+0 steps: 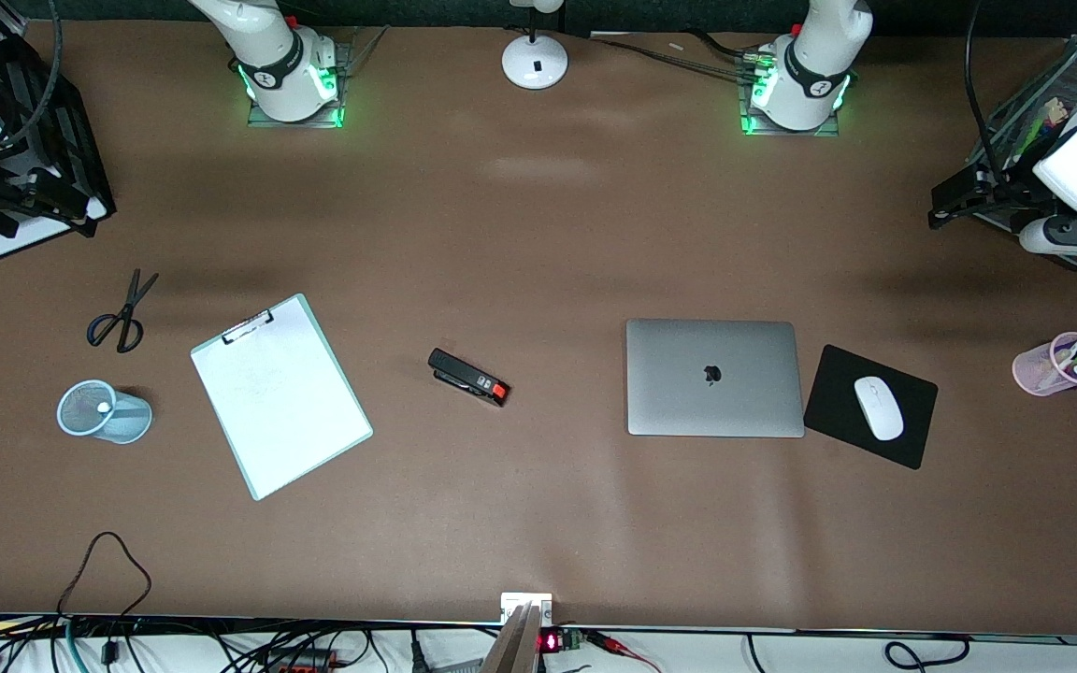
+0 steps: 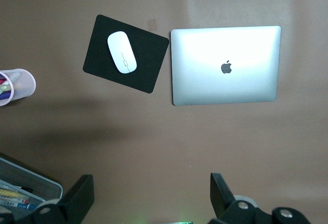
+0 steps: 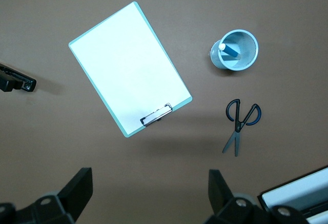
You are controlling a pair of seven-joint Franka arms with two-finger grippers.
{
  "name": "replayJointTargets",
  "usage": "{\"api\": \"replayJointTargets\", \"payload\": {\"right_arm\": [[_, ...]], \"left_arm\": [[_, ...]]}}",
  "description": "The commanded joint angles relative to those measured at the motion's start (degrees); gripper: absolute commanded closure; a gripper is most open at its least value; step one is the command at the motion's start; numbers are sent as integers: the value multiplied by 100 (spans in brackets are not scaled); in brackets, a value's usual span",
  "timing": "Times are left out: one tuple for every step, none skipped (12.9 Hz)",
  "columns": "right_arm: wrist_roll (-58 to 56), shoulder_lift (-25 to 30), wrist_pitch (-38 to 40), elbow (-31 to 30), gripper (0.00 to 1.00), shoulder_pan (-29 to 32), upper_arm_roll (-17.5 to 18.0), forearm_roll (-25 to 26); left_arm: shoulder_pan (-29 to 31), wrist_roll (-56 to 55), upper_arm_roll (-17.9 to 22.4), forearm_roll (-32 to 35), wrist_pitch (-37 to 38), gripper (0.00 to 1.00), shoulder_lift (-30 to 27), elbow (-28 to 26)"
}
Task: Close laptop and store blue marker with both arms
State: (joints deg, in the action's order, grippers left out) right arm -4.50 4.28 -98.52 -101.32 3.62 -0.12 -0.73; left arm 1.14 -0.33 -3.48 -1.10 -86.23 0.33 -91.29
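The laptop (image 1: 714, 378) lay shut and the blue marker (image 3: 229, 51) stood in its mesh cup (image 3: 236, 50); both claws, left (image 2: 148, 196) and right (image 3: 148, 193), hung wide and empty, so no further move seemed called for.

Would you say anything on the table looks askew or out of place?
The clipboard and the mouse pad lie skewed to the table edge. Otherwise tidy: the laptop is shut and the blue marker stands in the blue mesh cup.

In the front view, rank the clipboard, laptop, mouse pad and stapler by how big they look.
1. clipboard and laptop: too alike to rank
2. mouse pad
3. stapler
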Motion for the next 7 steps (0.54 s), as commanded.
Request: {"api": "replayJointTargets", "payload": {"right_arm": [[63, 56, 8, -46, 0, 25, 3, -85], [72, 56, 8, -46, 0, 25, 3, -85], [63, 47, 8, -46, 0, 25, 3, -85], [72, 47, 8, -46, 0, 25, 3, -85], [72, 47, 8, -46, 0, 16, 3, -85], [72, 55, 8, -46, 0, 16, 3, -85], [63, 47, 8, -46, 0, 16, 3, -85]], "left_arm": [[-17, -46, 23, -48, 89, 0, 73, 191], [-17, -46, 14, -56, 71, 0, 81, 191], [-26, -46, 5, -57, 28, 0, 99, 191], [-17, -46, 14, -48, -8, 0, 99, 182], [-26, -55, 5, -48, -17, 0, 99, 182], [-17, -55, 5, -48, -130, 0, 108, 173], [-8, -55, 23, -65, -218, 0, 117, 164]]}}
